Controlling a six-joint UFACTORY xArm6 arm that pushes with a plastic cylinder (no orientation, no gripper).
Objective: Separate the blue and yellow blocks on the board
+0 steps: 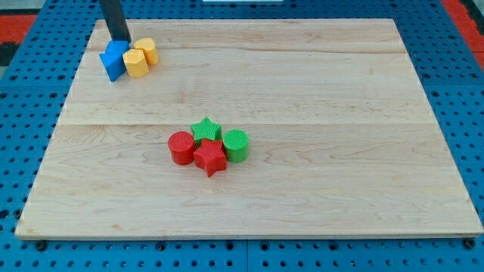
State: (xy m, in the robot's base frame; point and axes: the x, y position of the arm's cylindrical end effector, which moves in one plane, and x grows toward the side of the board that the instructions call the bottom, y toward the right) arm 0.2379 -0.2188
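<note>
A blue block [113,60], wedge-like in shape, sits near the board's top left corner. Two yellow blocks touch it on its right: a yellow block [136,63] right against it, and a yellow cylinder-like block [147,50] just behind and right of that one. My tip [121,39] stands at the top edge of the blue block, just left of the yellow cylinder-like block, touching or nearly touching the group.
A cluster sits near the board's middle: a red cylinder [181,146], a green star [206,130], a red star [211,156] and a green cylinder [236,144]. The wooden board [340,113] lies on a blue perforated surface.
</note>
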